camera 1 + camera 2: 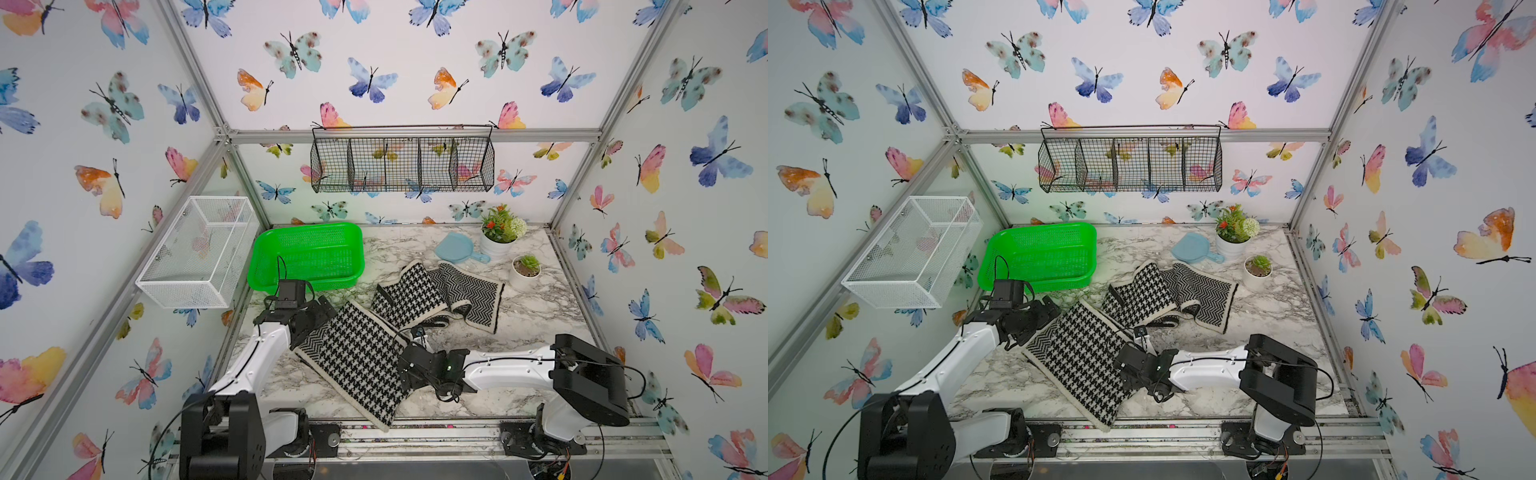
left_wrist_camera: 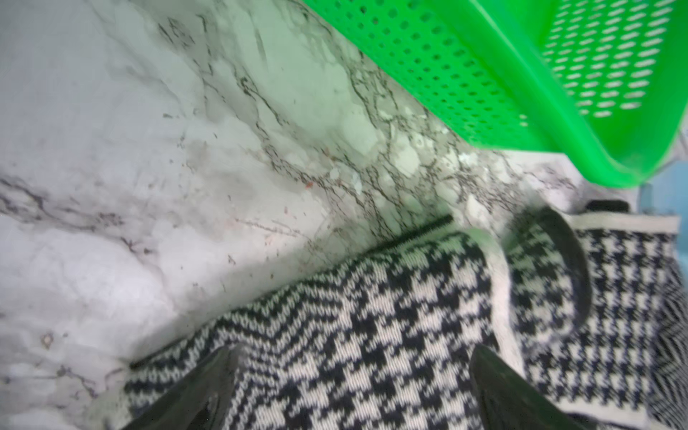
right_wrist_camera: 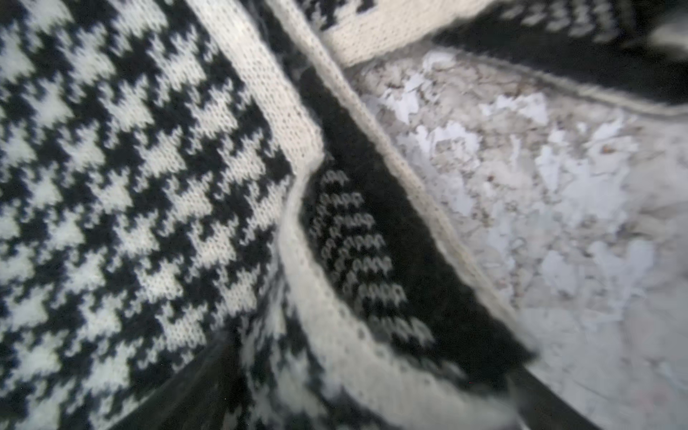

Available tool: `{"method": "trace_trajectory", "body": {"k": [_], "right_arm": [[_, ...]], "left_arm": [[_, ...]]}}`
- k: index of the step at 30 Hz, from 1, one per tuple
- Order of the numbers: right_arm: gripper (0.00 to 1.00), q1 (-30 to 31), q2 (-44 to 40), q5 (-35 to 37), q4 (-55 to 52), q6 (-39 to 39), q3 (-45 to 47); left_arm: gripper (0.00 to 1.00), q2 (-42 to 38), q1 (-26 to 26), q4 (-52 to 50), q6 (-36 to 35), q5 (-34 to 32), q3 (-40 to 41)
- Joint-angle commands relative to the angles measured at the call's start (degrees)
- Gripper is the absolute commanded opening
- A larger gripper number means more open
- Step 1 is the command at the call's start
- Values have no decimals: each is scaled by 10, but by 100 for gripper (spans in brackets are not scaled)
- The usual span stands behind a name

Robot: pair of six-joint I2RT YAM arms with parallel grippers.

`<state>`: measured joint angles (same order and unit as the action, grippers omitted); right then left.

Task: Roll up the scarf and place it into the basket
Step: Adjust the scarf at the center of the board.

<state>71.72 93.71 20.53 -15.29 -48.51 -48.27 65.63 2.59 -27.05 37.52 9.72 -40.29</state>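
Bracketing flat scarf (image 1: 361,353) end, likely for roll start; left hand (image 2: 352,357) spread over edge nearest basket (image 1: 309,253); right hand (image 3: 372,366) spread over opposite edge; nothing pinched yet

- A black wire rack (image 1: 402,162) is hanging on the back wall, above the table.
- A white mesh box (image 1: 195,253) is hanging on the left wall.
- A pale blue scoop (image 1: 457,249) is lying flat on the marble table (image 1: 540,307), touching a white pot of flowers (image 1: 500,232).
- A small potted succulent (image 1: 526,267) is standing near that pot, closer to the front.
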Motion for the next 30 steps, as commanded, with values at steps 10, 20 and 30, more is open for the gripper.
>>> {"method": "trace_trajectory", "body": {"k": [10,20,30], "right_arm": [[98,-45,39,35,-61,55,-32],[98,-44,60,5,-38,54,-29],[98,-20,92,-33,-17,66,-66]], "left_arm": [[98,-109,8,25,14,142,174],[98,92,1,73,23,52,93],[99,236,-2,87,28,-29,-46]]}}
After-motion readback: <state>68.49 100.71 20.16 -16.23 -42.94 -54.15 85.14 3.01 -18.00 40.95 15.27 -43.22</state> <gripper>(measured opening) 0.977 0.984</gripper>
